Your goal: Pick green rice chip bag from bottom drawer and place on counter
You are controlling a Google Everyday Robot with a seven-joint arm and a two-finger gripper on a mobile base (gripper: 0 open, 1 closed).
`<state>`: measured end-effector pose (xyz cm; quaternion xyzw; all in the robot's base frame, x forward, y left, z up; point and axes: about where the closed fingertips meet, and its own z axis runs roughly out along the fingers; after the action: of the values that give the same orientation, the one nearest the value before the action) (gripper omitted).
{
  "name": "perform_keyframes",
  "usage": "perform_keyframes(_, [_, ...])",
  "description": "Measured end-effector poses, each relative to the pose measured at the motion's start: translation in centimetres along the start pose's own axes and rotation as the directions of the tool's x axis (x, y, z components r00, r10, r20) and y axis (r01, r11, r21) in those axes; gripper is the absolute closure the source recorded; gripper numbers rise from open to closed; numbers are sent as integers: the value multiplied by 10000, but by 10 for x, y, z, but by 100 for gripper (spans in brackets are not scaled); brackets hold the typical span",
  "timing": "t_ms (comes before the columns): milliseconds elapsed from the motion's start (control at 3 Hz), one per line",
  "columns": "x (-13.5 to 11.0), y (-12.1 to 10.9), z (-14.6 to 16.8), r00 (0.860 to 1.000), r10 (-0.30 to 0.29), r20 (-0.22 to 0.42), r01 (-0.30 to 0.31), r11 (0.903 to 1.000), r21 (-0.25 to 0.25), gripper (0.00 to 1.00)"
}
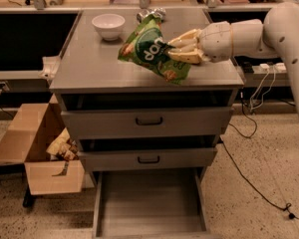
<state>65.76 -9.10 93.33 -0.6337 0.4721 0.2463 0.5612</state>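
The green rice chip bag (152, 53) with white "pop" lettering hangs tilted just above the grey counter (94, 66), over its middle right part. My gripper (182, 50) comes in from the right on the white arm and is shut on the bag's right side. The bottom drawer (149, 205) stands pulled out at floor level, its flat grey floor bare.
A white bowl (108, 25) and a silver foil wrapper (152, 14) sit at the back of the counter. Two closed drawers with black handles (148, 120) are below it. An open cardboard box (40, 153) stands on the floor to the left. Cables lie on the right.
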Motion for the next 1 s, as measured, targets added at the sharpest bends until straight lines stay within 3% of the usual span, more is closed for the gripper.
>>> perform_keyframes(667, [48,-44,18,9982,82,-587,-105,9992,-396,100])
perform_keyframes(1000, [63,-59,23,9965,110,-833,-138,9993,-340,100])
